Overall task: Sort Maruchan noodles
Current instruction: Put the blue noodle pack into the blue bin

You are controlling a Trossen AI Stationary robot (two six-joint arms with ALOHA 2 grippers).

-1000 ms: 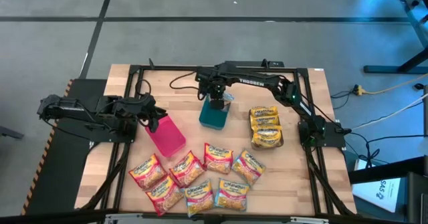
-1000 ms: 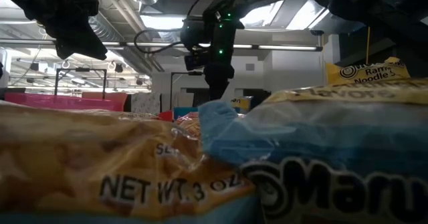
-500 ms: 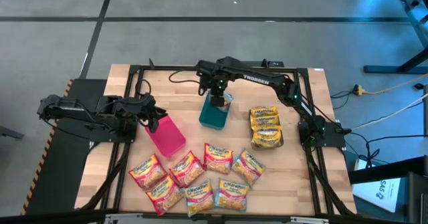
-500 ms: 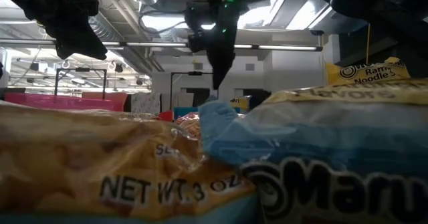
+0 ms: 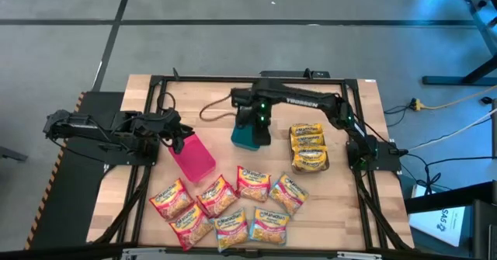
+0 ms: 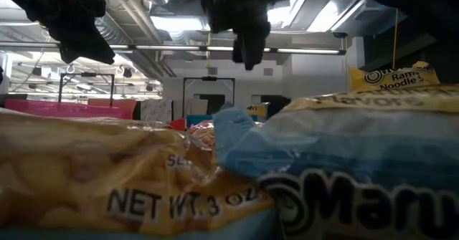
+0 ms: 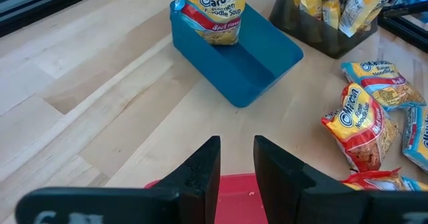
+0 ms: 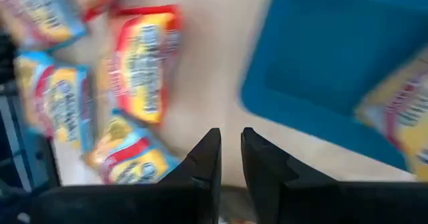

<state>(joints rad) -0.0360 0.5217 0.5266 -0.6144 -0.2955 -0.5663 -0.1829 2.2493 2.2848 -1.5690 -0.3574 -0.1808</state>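
Several Maruchan packets [image 5: 225,206] in red, yellow and light-blue wrappers lie flat near the table's near edge, and they also show in the right wrist view [image 8: 144,63]. One packet [image 7: 212,10] leans against an end wall inside the teal bin [image 5: 242,138]. My right gripper [image 5: 260,124] hangs above that bin's near half, nearly shut and holding nothing [image 8: 231,134]. It is high up in the low view [image 6: 247,54]. My left gripper [image 5: 177,141] waits over the pink bin's [image 5: 194,155] far end, with its fingers [image 7: 236,144] part open.
A dark bin [image 5: 309,147] packed with yellow packets stands to the right of the teal bin. Bare wood lies along the table's far side and between the pink and teal bins. The packets in the low view [image 6: 143,175] block sight of the table top.
My right gripper has risen from the teal bin's far end. It then swung toward the table's near edge, above the bin. The packet in the teal bin has stayed where it was.
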